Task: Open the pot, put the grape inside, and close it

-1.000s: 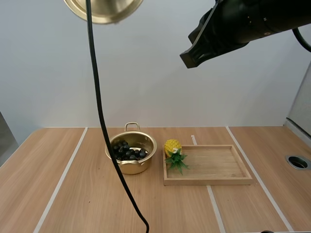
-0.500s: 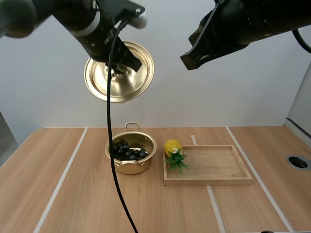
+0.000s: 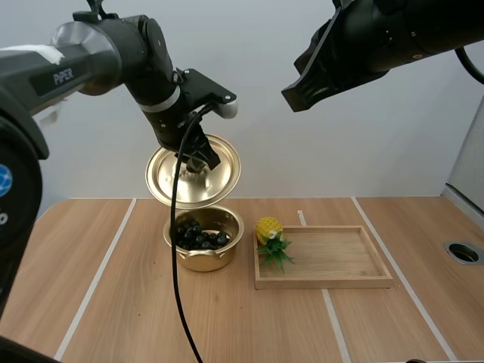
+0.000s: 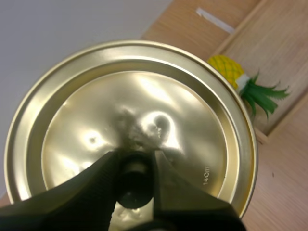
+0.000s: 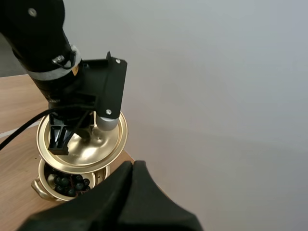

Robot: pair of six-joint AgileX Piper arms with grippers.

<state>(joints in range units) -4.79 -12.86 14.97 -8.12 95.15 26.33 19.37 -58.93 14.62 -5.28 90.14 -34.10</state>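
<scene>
A gold pot point(image 3: 203, 240) stands open on the table with a dark bunch of grapes point(image 3: 198, 235) inside it. My left gripper point(image 3: 193, 159) holds the gold lid point(image 3: 193, 174) by its knob, tilted and hanging just above the pot. In the left wrist view my fingers point(image 4: 108, 180) pinch the lid's dark knob point(image 4: 134, 175), with the lid point(image 4: 144, 115) spread beneath them. My right gripper point(image 3: 299, 89) is raised high at the upper right, its fingers together as one dark wedge point(image 5: 132, 178). The right wrist view looks down on the lid point(image 5: 98, 144) over the grapes point(image 5: 67, 182).
A toy pineapple point(image 3: 270, 236) lies on the left end of a wooden tray point(image 3: 333, 278), right of the pot. White tape lines point(image 3: 94, 281) run along the wooden table. A round hole point(image 3: 463, 252) sits at the table's far right.
My left arm has brought the lid down from high up at the upper left to just above the pot. The right arm has stayed still.
</scene>
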